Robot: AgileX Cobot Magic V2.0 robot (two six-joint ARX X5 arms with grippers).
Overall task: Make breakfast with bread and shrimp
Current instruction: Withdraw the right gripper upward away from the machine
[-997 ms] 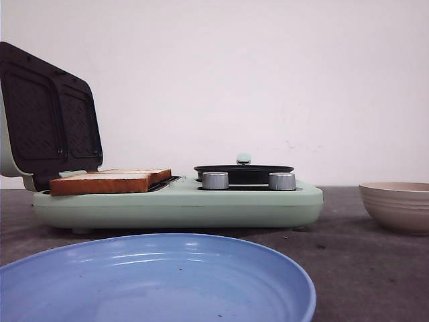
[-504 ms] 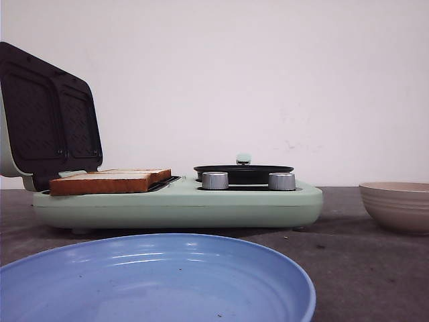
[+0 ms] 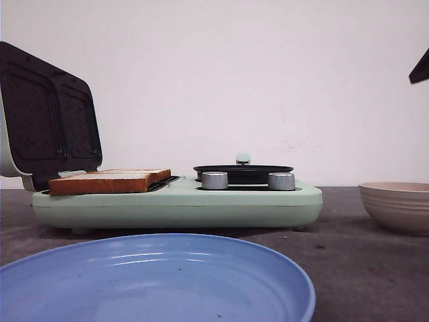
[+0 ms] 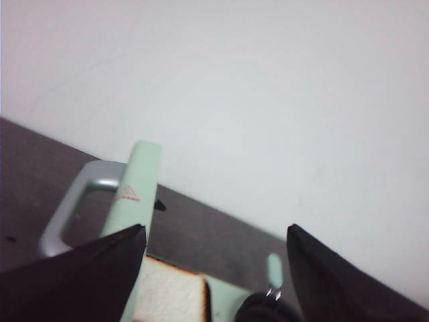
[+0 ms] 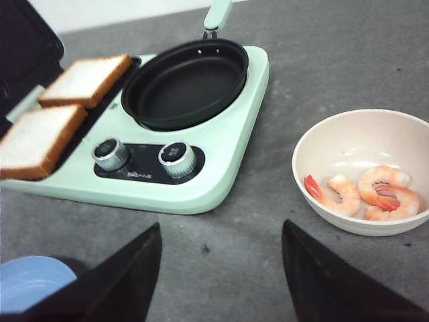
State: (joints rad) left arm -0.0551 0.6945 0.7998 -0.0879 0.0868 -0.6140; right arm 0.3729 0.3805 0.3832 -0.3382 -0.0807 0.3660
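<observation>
Two bread slices point(image 5: 84, 79) point(image 5: 37, 137) lie side by side on the sandwich plate of the mint-green breakfast maker point(image 5: 221, 168); they show edge-on in the front view point(image 3: 107, 181), and one shows in the left wrist view point(image 4: 171, 298). Several orange-pink shrimp point(image 5: 379, 191) lie in a beige bowl point(image 5: 322, 144) to the right of the maker. My right gripper point(image 5: 221, 225) is open and empty, high above the table between maker and bowl. My left gripper point(image 4: 216, 228) is open and empty, above the maker's raised lid point(image 4: 137, 191).
A black pan point(image 5: 184, 84) sits on the maker behind two silver knobs point(image 5: 110, 153) point(image 5: 177, 157). The lid point(image 3: 47, 114) stands open at the left. A blue plate point(image 3: 154, 278) lies at the front. The bowl point(image 3: 395, 201) is at the right. A dark part of my right arm point(image 3: 421, 67) shows top right.
A dark part of my right arm has come into the front view at the top right edge. Bread, maker, bowl and plate have not moved.
</observation>
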